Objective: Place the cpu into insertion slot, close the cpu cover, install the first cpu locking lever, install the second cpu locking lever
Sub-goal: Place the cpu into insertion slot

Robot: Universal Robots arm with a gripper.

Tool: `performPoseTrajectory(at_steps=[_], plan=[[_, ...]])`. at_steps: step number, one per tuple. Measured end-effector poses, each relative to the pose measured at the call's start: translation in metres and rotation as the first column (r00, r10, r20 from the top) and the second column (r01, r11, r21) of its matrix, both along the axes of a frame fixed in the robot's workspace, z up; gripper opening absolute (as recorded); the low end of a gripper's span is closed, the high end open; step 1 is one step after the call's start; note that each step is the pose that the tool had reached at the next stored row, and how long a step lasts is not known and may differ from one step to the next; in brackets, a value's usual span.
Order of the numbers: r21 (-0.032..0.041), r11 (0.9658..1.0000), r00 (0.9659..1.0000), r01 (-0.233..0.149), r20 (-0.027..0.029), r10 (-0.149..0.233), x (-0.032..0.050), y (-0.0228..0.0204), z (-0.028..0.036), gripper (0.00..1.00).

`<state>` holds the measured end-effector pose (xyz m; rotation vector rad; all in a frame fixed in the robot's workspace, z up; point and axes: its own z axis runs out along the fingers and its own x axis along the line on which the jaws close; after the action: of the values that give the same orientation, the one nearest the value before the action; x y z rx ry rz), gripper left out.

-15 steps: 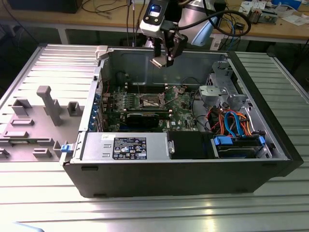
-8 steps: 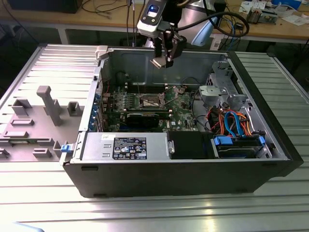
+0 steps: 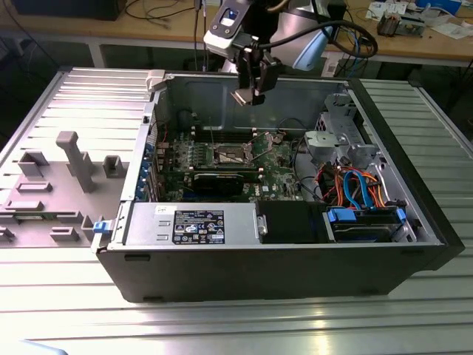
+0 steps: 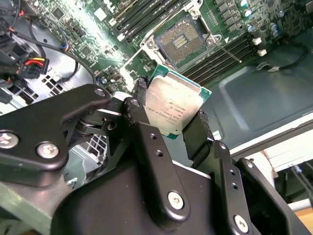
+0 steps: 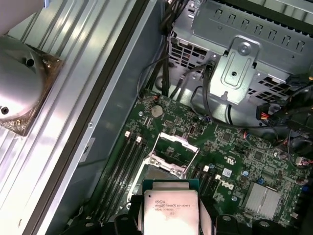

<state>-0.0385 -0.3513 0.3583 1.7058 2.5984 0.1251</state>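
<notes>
My gripper (image 3: 249, 95) hangs above the open computer case, shut on the cpu (image 3: 243, 97), a flat silver-grey square with a thin green rim. Both wrist views show the cpu (image 4: 172, 106) (image 5: 169, 209) clamped at two opposite edges between black fingers (image 4: 141, 92). The insertion slot (image 4: 181, 41) (image 3: 230, 155) lies bare below on the green board, its brownish pin field uncovered. In the first wrist view the cpu hides part of the slot (image 5: 161, 172). The cpu cover (image 5: 174, 147) stands tilted up at the slot's far edge. A thin locking lever (image 4: 224, 49) sticks out beside the slot.
Long memory slots (image 4: 146, 14) flank the socket. A black expansion card (image 3: 219, 180) and the power-supply box (image 3: 194, 224) lie nearer the case front. The metal drive cage (image 3: 341, 132) and coloured cables (image 3: 355, 186) fill the exterior view's right. A grey fixture tray (image 3: 66, 166) sits outside on the left.
</notes>
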Motion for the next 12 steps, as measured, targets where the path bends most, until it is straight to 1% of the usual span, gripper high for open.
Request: performPoseTrajectory(at_steps=[2,4,12], plan=[[0.0001,0.9996,0.9996,0.027,0.0000,-0.027,0.0000,0.0000,-0.0003,0.54],[0.0000,0.9992,0.9992,0.040,-0.0001,-0.040,0.0000,0.0000,-0.0004,0.54],[0.0000,0.9991,0.9991,0.041,0.0000,-0.041,0.0000,0.0000,-0.0004,0.54]])
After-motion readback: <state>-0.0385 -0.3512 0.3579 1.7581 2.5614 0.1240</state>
